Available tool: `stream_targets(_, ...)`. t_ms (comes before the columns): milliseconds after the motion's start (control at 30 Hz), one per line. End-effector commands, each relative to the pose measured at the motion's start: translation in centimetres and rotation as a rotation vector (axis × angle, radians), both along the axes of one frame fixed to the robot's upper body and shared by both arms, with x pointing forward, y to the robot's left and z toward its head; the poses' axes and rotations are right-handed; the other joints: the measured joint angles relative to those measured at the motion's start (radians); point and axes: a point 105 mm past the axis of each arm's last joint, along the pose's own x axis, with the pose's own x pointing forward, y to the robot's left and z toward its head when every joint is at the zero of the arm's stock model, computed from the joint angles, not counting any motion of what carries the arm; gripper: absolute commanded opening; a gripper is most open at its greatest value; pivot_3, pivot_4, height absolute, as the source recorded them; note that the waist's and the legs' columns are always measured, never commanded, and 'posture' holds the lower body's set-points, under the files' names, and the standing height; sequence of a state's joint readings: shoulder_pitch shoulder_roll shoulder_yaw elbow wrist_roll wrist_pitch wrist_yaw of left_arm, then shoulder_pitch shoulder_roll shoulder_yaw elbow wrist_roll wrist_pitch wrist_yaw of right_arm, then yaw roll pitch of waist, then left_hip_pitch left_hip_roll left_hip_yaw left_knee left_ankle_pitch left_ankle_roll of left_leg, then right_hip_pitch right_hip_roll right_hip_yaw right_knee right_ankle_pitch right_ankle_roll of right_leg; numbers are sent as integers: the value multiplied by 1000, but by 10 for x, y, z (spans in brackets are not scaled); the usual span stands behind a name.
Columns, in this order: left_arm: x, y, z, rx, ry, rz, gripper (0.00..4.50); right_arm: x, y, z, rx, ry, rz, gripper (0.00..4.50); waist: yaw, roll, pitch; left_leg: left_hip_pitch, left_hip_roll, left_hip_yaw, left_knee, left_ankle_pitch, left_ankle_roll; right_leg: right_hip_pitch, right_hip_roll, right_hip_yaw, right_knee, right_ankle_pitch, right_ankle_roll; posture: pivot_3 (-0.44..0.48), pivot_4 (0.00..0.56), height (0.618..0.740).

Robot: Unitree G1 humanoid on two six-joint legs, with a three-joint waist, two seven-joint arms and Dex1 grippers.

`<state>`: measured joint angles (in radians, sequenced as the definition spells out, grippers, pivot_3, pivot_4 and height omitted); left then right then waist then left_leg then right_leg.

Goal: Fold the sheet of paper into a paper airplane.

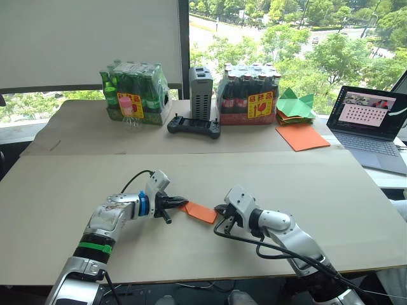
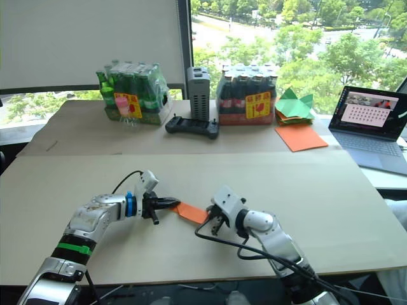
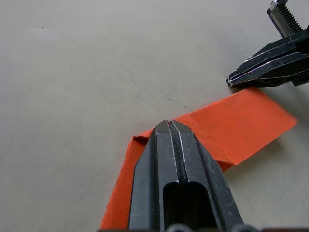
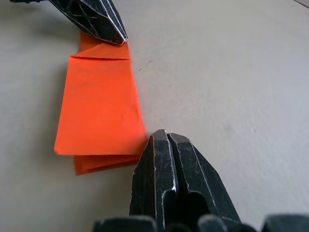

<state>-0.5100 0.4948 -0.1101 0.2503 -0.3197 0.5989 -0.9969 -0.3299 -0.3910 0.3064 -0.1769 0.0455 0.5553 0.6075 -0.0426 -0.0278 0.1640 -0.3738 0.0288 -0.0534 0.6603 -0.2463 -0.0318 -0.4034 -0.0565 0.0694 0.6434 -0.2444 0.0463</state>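
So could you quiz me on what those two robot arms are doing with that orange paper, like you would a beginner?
1. True or false: the folded orange paper lies on the table between the two grippers.
2. Which gripper's closed tips rest on the paper's end?
A. left gripper
B. right gripper
3. Fill in: behind the work area, a flat orange sheet lies beside a stack of ______ folded papers.

Key
1. True.
2. A. The right gripper's shut tips sit at the paper's other edge, on the table.
3. Green.

Bare table (image 1: 305, 190) all around both grippers and the folded orange paper between them.
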Motion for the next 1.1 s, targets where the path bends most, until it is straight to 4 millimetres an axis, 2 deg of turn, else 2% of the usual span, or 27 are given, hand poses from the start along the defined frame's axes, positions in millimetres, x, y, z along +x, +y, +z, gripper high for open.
stream_targets(33, 3, 6, 10, -7, -16, 31, 0, 8, 1, 25, 82, -61, -11, 27, 0, 0, 0, -1, 0, 0, 0, 0, 0, -1, 0, 0, 0, 0, -1, 0, 150, 740)
stream_targets(133, 4, 4, 28, -53, -46, 29, 0, 10, 10, 49, 173, -129, 11, 27, -5, 0, 1, -3, 0, 0, 0, 0, 0, -3, 0, 0, 0, 1, -2, 0, 150, 740)
stream_targets(200, 3, 3, 48, -120, -58, 34, 0, 7, 16, 64, 234, -159, 41, 27, -5, 0, 1, -7, 0, 0, 0, 0, 0, -8, 0, 0, 1, 2, -3, 0, 150, 740)
stream_targets(267, 1, 3, 61, -158, -63, 35, 0, 4, 20, 73, 274, -177, 69, 27, -3, 0, 1, -16, 0, 0, 0, 0, 0, -17, 0, 0, 4, 2, -3, 0, 150, 740)
stream_targets(367, -8, 5, 84, -208, -85, 28, 0, -12, 32, 97, 366, -215, 187, 27, -2, 0, 1, -18, 0, -1, 0, 0, 0, -20, 0, 0, 4, 2, -3, 0, 150, 740)
stream_targets(433, -14, 7, 90, -212, -88, 24, 0, -23, 38, 105, 392, -223, 257, 27, -2, 0, 1, -18, 0, -1, 0, 0, 0, -20, 0, 0, 3, 2, -3, 0, 150, 740)
stream_targets(633, -24, 15, 99, -227, -81, 39, 0, -45, 49, 108, 363, -202, 412, 27, -3, 0, 1, -17, 0, -1, 0, 0, 0, -19, 0, 0, 4, 2, -3, 0, 150, 740)
stream_targets(767, -36, 27, 104, -236, -72, 50, 0, -57, 53, 96, 295, -153, 499, 27, -7, 0, 1, -17, 1, -1, 0, 0, 0, -19, 0, 0, 4, 2, -3, 0, 150, 740)
stream_targets(900, -35, 38, 106, -252, -82, 119, 0, -60, 53, 87, 309, -85, 508, 27, -2, 0, 1, -16, 1, -1, 0, 0, 0, -19, 0, 0, 4, 2, -3, 0, 150, 740)
stream_targets(933, -36, 39, 106, -257, -82, 126, 0, -61, 53, 84, 308, -63, 508, 604, -2, 0, 1, -16, 1, -1, 0, 0, 0, -18, 0, 0, 4, 2, -3, 0, 150, 740)
stream_targets(1033, -39, 40, 106, -261, -80, 142, 0, -57, 53, 76, 303, -23, 477, 1522, -1, 0, 1, -17, 0, -1, 0, 0, 0, -19, 0, 0, 4, 2, -3, 0, 150, 740)
stream_targets(1100, -40, 40, 104, -259, -78, 149, 0, -54, 52, 72, 299, 1, 454, 1522, -1, 0, 1, -17, 0, -1, 0, 0, 0, -19, 0, 0, 3, 2, -3, 0, 150, 740)
